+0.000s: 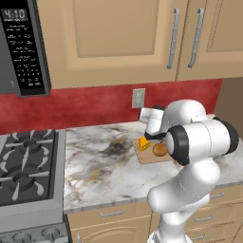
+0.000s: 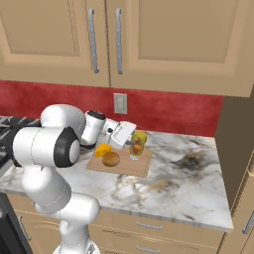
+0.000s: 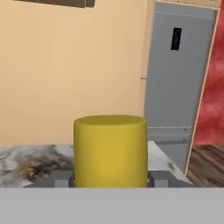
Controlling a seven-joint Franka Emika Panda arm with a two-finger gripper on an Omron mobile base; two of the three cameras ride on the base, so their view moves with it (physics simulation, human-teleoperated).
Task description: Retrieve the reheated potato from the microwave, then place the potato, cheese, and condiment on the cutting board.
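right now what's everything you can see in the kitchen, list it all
golden-brown rough-skinned potato: one, on the board's near left part
yellow-orange cheese wedge: one, on the board behind the potato
upright yellow condiment bottle: one, between the gripper fingers at the board's back right
flat light-brown wooden cutting board: one, on the counter
white-and-grey marble counter: one, beneath the tan cabinets
dark grey microwave: one, door closed, above the stove
black-grated stove: one, left of the counter
grey wall outlet: one, on the red backsplash
grey refrigerator: one, beyond the counter's end
white arm's gripper: one, closed around the bottle
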